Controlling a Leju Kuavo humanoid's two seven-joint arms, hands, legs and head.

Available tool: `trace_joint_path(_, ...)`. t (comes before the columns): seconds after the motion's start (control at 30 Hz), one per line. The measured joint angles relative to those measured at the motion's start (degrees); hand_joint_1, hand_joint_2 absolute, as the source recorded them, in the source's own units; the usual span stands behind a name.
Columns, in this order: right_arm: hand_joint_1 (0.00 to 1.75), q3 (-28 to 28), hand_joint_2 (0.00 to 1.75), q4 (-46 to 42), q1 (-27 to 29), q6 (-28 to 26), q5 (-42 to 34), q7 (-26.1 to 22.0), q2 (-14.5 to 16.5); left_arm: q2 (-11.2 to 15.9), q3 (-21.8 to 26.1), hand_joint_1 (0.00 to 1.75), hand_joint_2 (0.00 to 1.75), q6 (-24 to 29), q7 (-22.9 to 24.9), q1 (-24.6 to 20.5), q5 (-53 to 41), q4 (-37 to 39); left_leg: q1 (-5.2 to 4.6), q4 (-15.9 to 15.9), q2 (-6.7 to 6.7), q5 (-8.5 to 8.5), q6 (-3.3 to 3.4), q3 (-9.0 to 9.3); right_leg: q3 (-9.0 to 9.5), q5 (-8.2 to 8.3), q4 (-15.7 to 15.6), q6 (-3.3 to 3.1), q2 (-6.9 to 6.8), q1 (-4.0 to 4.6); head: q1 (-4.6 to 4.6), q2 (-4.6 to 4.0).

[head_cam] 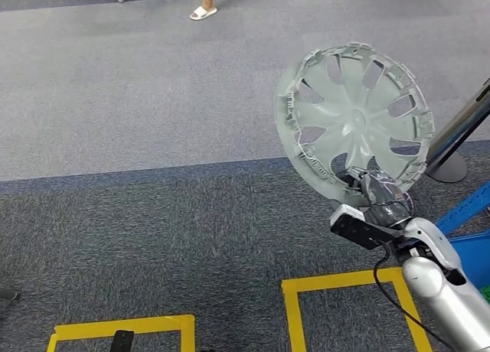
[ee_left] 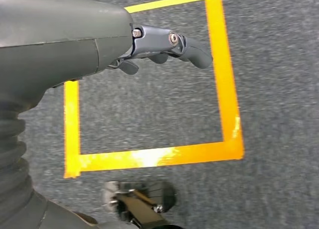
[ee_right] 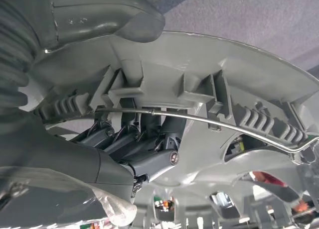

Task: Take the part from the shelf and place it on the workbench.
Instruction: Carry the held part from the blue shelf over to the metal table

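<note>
A grey plastic wheel cover (head_cam: 352,118) with spoke openings is held up over the carpet at the right, its inner side with clips and a wire ring facing me. My right hand (head_cam: 381,191) grips its lower rim. In the right wrist view the thumb (ee_right: 112,15) lies over the rim and the dark fingers (ee_right: 143,144) curl against the wheel cover's inner side, under the wire ring. My left hand (ee_left: 165,45) hangs over the carpet with its fingers loosely extended and nothing in it.
Grey carpet with yellow tape squares (head_cam: 347,279) (ee_left: 222,89) on the floor. A blue shelf frame (head_cam: 468,206) and a dark pole on a round base (head_cam: 453,164) stand at the right. A person's sandalled feet (head_cam: 204,12) are at the far edge.
</note>
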Motion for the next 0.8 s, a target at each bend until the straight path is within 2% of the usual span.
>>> trace_joint_path(0.03,1.75,0.0,1.75,0.0,0.0,-0.1,0.0,0.0,0.0,0.0,0.0,0.00,1.75,0.0,0.0,0.0,0.0,0.0,-0.20,-3.0,0.01,2.14,0.41,1.06,0.75,-0.61,-0.2,0.19,-0.02,0.04,0.04,-0.01)
trace_joint_path(0.07,1.75,-0.1,1.75,0.0,0.1,-0.2,0.0,0.0,0.0,0.0,0.0,0.00,1.75,0.1,0.0,0.0,0.0,0.0,-0.46,-5.5,0.03,3.35,0.89,2.10,1.44,-1.06,-0.5,0.46,-0.02,0.01,0.05,-0.01)
trace_joint_path(0.1,1.75,-0.1,1.75,-0.1,0.1,-0.3,0.0,-0.1,0.0,0.1,0.0,0.00,1.75,0.1,0.0,0.0,0.0,0.0,-0.75,-7.1,0.06,3.25,1.31,2.90,1.86,-1.33,-0.9,0.74,-0.03,-0.04,0.04,-0.02)
trace_joint_path(0.17,1.75,-0.3,1.75,-0.3,0.3,-0.5,0.1,-0.1,0.0,0.1,0.0,0.00,1.75,0.3,0.1,-0.1,-0.1,0.0,-1.02,-9.4,0.20,1.70,2.06,4.40,2.44,-1.02,-1.5,1.58,-0.08,-0.10,0.03,-0.01)
trace_joint_path(0.23,1.75,-0.5,1.75,-0.5,0.5,-0.5,0.1,0.0,0.0,0.0,0.0,0.00,1.75,0.4,0.2,0.0,-0.2,0.0,-0.70,-11.7,0.20,0.89,2.44,6.21,2.14,-0.87,-0.9,2.16,-0.19,-0.11,0.20,-0.01)
trace_joint_path(0.27,1.75,-0.5,1.75,-0.5,0.5,-0.5,0.1,0.0,0.0,0.0,0.0,0.00,1.75,0.6,0.3,0.0,-0.2,0.0,-0.53,-12.3,0.15,0.81,2.58,7.03,1.21,-1.27,0.7,2.28,-0.17,-0.11,0.36,-0.01)
trace_joint_path(0.3,1.75,-0.5,1.75,-0.5,0.6,-0.5,0.1,-0.1,0.0,0.0,0.0,0.00,1.75,0.8,0.5,0.1,-0.2,0.0,-0.42,-12.7,0.05,0.62,2.73,7.76,-0.49,-2.29,3.5,2.31,-0.14,-0.10,0.50,-0.01)
trace_joint_path(0.37,1.75,-0.5,1.75,-0.4,1.0,-0.5,0.3,-0.1,0.0,-0.1,0.0,0.00,1.75,1.3,0.8,0.2,-0.4,0.0,-0.47,-12.9,-0.14,-0.24,3.01,8.89,-4.96,-5.28,10.3,2.45,-0.06,-0.01,0.71,-0.02)
trace_joint_path(0.4,1.75,-0.5,1.75,-0.4,1.3,-0.5,0.4,-0.1,0.0,-0.2,0.0,0.00,1.75,1.4,0.9,0.4,-0.5,0.0,-0.48,-12.9,-0.24,-0.78,3.05,9.49,-6.86,-6.37,12.4,2.54,-0.06,0.01,0.74,-0.02)
trace_joint_path(0.43,1.75,-0.5,1.75,-0.4,1.5,-0.5,0.4,-0.1,0.0,-0.3,0.0,0.00,1.75,1.7,1.1,0.6,-0.4,0.0,-0.49,-12.9,-0.33,-1.36,3.01,10.17,-8.08,-6.20,12.8,2.63,-0.06,0.01,0.76,-0.02)
trace_joint_path(0.47,1.75,-0.5,1.75,-0.4,1.7,-0.5,0.5,-0.1,0.0,-0.3,0.0,0.00,1.75,1.9,1.3,0.7,-0.4,0.0,-0.49,-12.9,-0.41,-1.95,2.92,10.92,-8.51,-4.45,11.2,2.70,-0.08,0.00,0.79,-0.02)
trace_joint_path(0.53,1.75,-0.5,1.75,-0.4,2.0,-0.5,0.6,0.0,0.0,-0.4,0.0,0.00,1.75,2.5,1.9,0.8,-0.3,0.0,-0.51,-12.9,-0.48,-3.16,2.57,12.39,-8.08,2.08,4.7,2.68,-0.18,0.02,0.77,-0.01)
trace_joint_path(0.57,1.75,-0.5,1.75,-0.4,2.1,-0.5,0.7,0.0,0.0,-0.4,0.0,0.00,1.75,2.7,2.1,0.8,-0.3,0.0,-0.56,-12.8,-0.52,-3.63,2.34,12.79,-7.77,4.51,1.6,2.43,-0.22,0.17,0.73,-0.01)
trace_joint_path(0.6,1.75,-0.5,1.75,-0.4,2.3,-0.5,0.8,0.0,0.0,-0.5,0.0,0.00,1.75,2.9,2.2,0.8,-0.3,0.0,-0.60,-12.7,-0.55,-3.98,2.08,12.89,-7.51,6.11,0.0,1.99,-0.24,0.34,0.68,-0.01)
trace_joint_path(0.67,1.75,-0.6,1.75,-0.4,2.4,-0.6,0.8,0.1,0.0,-0.5,0.0,0.00,1.75,3.1,2.4,0.6,-0.4,0.1,-0.63,-12.8,-0.54,-4.51,1.49,12.91,-7.16,6.23,-0.6,1.03,-0.27,0.68,0.60,-0.01)
trace_joint_path(0.73,1.75,-0.8,1.75,-0.5,2.6,-0.7,0.8,0.2,0.0,-0.5,0.0,0.00,1.75,3.3,2.6,0.5,-0.4,0.1,-0.66,-12.1,-0.39,-5.11,0.81,12.90,-6.32,6.07,-0.9,0.48,-0.30,0.39,0.50,0.00)
trace_joint_path(0.8,1.75,-0.8,1.75,-0.4,2.9,-0.7,0.8,0.2,0.0,-0.5,0.0,0.00,1.75,3.4,2.6,0.3,-0.4,0.1,-0.47,-7.8,-0.17,-6.98,-0.05,11.38,-5.09,5.69,-1.4,-0.02,-0.34,-0.04,0.23,0.00)
